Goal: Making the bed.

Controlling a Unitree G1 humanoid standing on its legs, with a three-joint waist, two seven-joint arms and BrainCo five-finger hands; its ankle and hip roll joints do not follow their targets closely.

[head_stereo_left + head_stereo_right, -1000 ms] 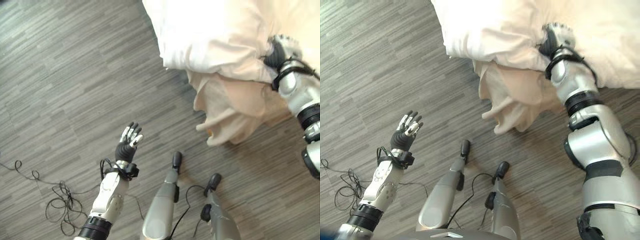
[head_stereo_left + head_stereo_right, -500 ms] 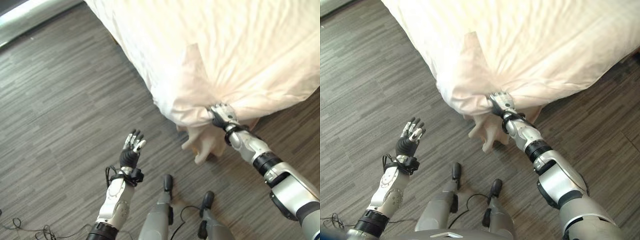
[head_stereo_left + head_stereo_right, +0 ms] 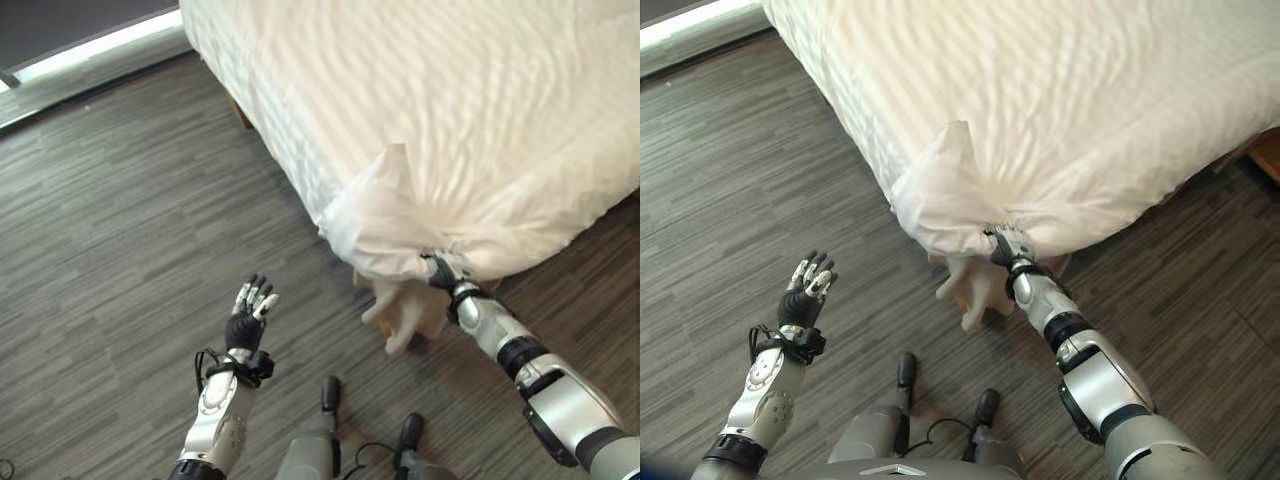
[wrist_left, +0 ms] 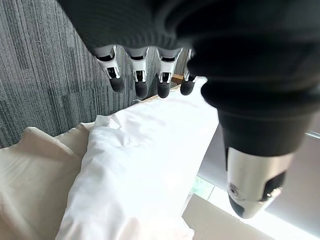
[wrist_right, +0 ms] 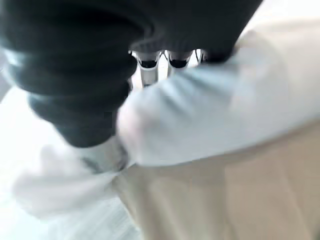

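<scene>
No writing, label, number or sign can be read anywhere: nothing printed on the pale bedding beyond the hands, nothing on the grey floor beneath them.

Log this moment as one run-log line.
task: making bed | right robot hand: opening at white duvet corner at bed edge | left robot hand: open, raised over floor, idle

Floor (image 3: 120, 230): dark grey wood-grain planks. Pale skirting strip (image 3: 90, 50) along the far edge. Uneven, dim light on the floor.
</scene>
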